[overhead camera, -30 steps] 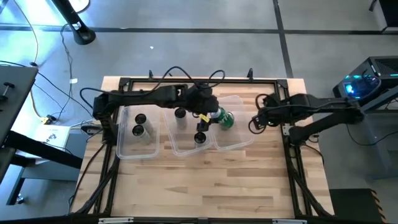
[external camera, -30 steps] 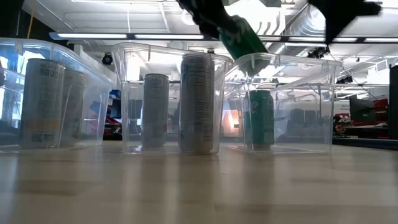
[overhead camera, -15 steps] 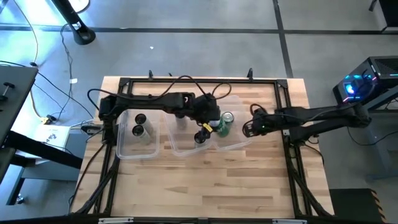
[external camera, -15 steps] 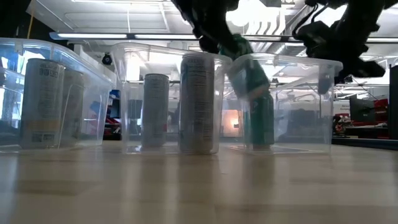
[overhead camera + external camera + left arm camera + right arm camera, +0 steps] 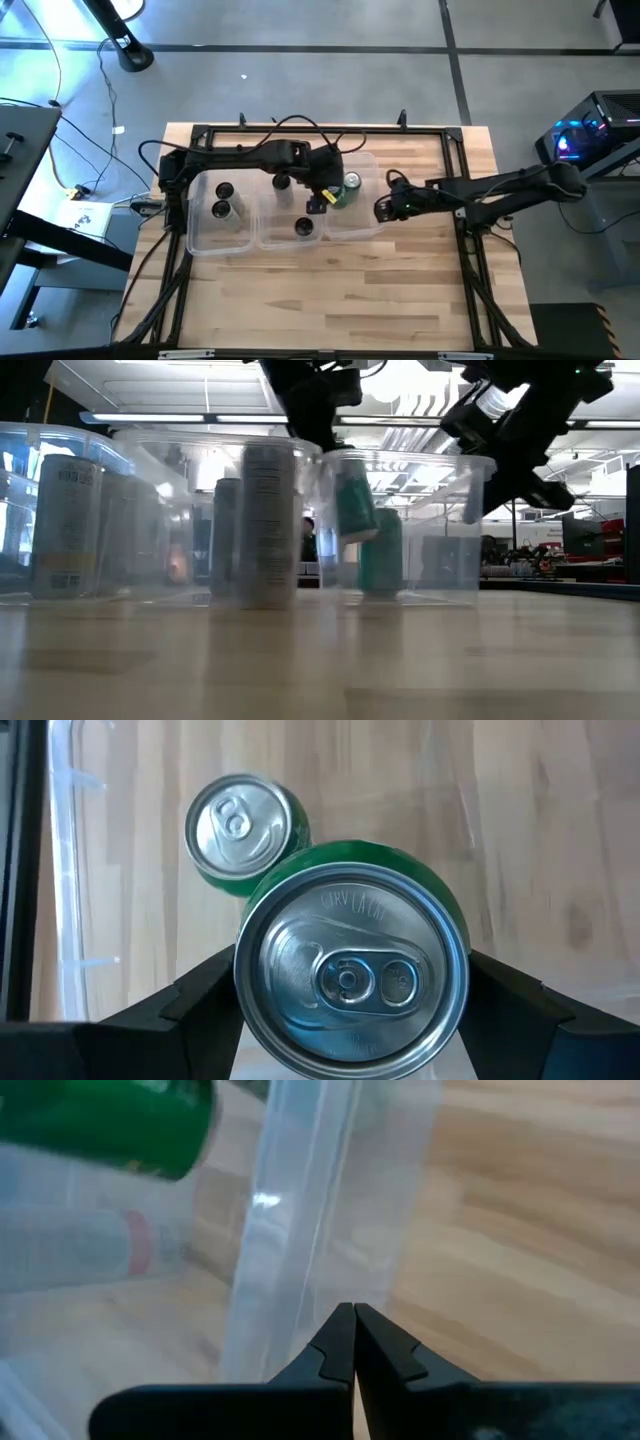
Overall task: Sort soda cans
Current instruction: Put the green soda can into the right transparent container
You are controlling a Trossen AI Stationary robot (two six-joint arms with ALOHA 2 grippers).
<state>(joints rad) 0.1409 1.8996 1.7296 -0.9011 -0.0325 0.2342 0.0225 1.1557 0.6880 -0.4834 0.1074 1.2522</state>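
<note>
A green cylindrical metal soda can with a silver top (image 5: 352, 970) is clamped between the fingers of the left gripper (image 5: 333, 192), inside the right clear rectangular plastic tub (image 5: 372, 226), a little tilted. A second green can (image 5: 238, 830) stands in the same tub, just beside it at 11 o'clock in the left wrist view. The right gripper (image 5: 384, 208), fingers pressed together, touches this tub's outer wall at 3 o'clock.

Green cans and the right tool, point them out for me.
held green can (image 5: 352, 970), left wrist view, on its silver top.
standing green can (image 5: 238, 825), left wrist view, on its silver top.
right tool (image 5: 353, 1342), right wrist view, where its shut fingertips meet.
</note>
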